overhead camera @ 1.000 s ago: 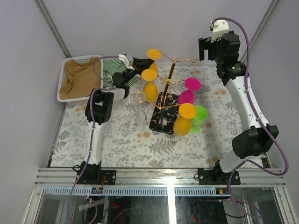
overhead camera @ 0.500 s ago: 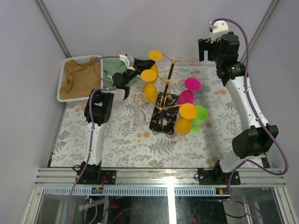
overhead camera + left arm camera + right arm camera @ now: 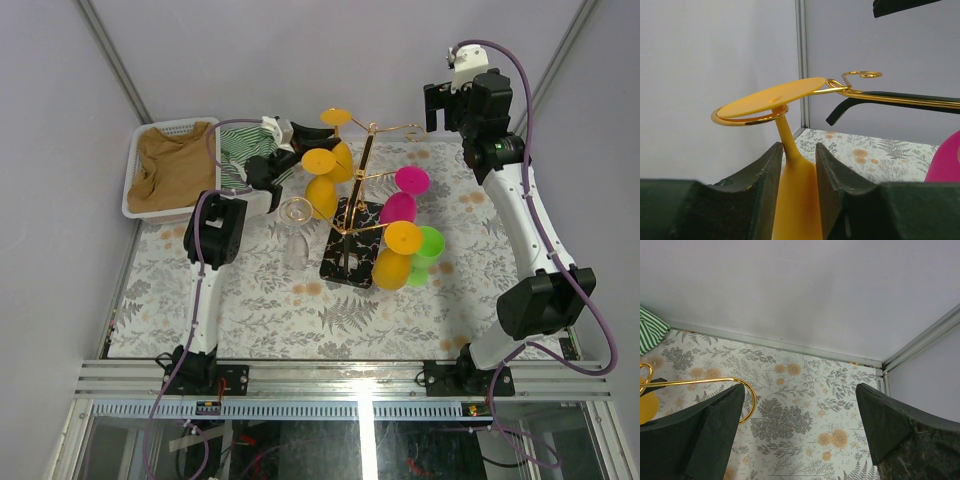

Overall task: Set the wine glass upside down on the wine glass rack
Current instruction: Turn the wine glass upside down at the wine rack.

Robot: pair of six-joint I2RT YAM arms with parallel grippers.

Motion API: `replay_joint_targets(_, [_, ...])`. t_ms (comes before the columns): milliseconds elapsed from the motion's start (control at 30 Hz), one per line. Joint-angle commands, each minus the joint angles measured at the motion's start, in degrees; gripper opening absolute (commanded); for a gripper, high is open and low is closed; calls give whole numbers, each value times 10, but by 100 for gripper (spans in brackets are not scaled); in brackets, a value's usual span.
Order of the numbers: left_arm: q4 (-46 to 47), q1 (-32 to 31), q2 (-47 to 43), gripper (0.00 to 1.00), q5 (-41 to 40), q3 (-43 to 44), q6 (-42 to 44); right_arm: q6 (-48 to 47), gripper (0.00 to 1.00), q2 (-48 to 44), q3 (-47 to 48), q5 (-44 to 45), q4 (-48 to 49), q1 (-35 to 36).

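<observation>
The gold wine glass rack [image 3: 365, 165] stands on its black base [image 3: 352, 255] mid-table. A yellow wine glass [image 3: 336, 117] hangs upside down at the rack's back left. In the left wrist view its foot [image 3: 772, 95] rests on a gold ring hook [image 3: 747, 120]. My left gripper [image 3: 322, 133] [image 3: 797, 150] is open, its jaws a little apart on either side of the stem [image 3: 787, 135]. My right gripper [image 3: 440, 100] [image 3: 800, 405] is high at the back right, wide open and empty, beside a gold hook [image 3: 747, 390].
More glasses hang on the rack: a yellow one [image 3: 318, 160], a pink one [image 3: 412, 180], another yellow one [image 3: 402, 237] and a green one [image 3: 430, 245]. A clear glass [image 3: 295, 212] hangs upside down from the rack's front left hook. A white basket [image 3: 140, 150] of brown cloth and a striped cloth [image 3: 240, 150] lie at the back left.
The left gripper and the yellow glass have shifted a little to the right, toward the rack's post. The right arm has not moved.
</observation>
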Motion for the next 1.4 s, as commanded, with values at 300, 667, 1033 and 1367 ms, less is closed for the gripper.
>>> replay_joint_targets(300, [44,-1,-28,100,8,-38,21,11,99,-13,4,-9,30,-3])
replay_joint_targets(667, [45,25,-54,100,-33,-84,33,13,99,-15,-1,-12,33,-3])
replay_joint_targets(1033, [46,82,-108,100,-78,-211,76,24,99,-27,-4,5,3,-3])
replay_joint_targets(1367, [-27,101,-210,100,-245,-283,67,68,99,-26,67,83,-199,-26])
